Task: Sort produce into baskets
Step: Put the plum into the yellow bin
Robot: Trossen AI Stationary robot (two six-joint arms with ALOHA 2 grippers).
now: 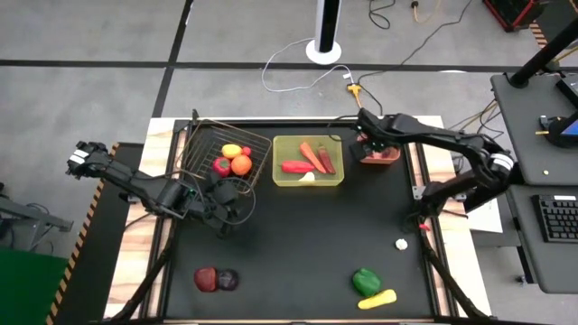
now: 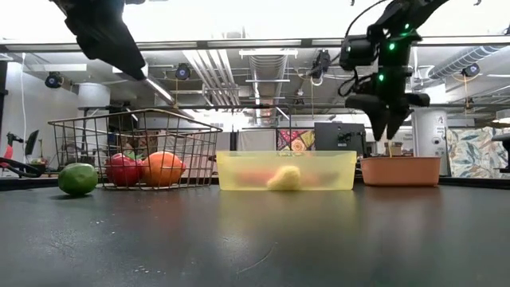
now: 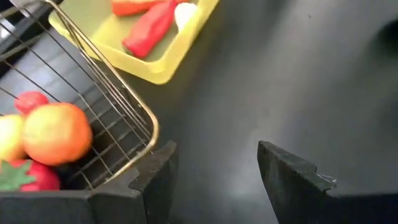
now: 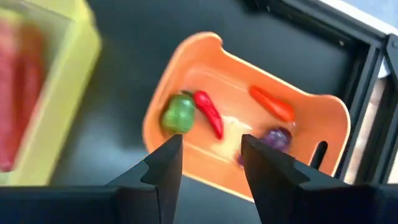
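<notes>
My left gripper [image 3: 214,180] is open and empty, just off the near right corner of the dark wire basket [image 1: 226,149]. The basket holds a lemon, an orange fruit [image 3: 56,132] and red pieces. My right gripper [image 4: 211,165] is open and empty above the salmon-red bin [image 4: 311,118]. That bin holds a small green pepper [image 4: 178,113], a red chili [image 4: 208,112], an orange piece and a purple piece. The yellow-green tray [image 1: 307,181] holds a red pepper, a carrot, a dark red chili and a white garlic.
On the table lie a white garlic [image 1: 401,243], a green pepper [image 1: 366,282] and a yellow piece [image 1: 377,298] at the near right. A red and a purple piece [image 1: 217,280] lie at the near left. A lime [image 2: 77,178] lies beside the wire basket.
</notes>
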